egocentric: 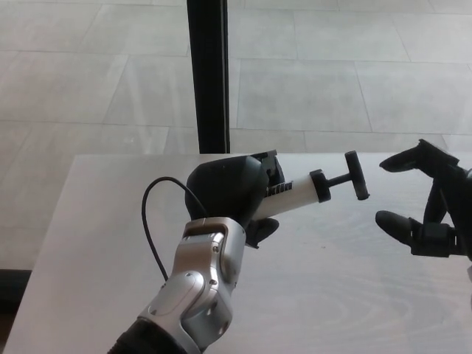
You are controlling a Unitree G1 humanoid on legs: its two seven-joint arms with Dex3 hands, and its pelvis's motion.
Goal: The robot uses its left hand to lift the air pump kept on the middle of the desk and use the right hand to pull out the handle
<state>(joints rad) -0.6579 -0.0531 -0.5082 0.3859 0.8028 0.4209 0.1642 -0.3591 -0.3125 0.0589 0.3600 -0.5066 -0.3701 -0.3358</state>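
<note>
the left hand [225,188] is grasping the air pump [295,195] above the bench [332,295]. the pump points right and a bit up, its handle [355,175] pulled out. the right hand [428,203] is nearby, fingers released, holding nothing.

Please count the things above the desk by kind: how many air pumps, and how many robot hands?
Air pump: 1
Robot hands: 2, the left hand and the right hand
Total: 3
</note>
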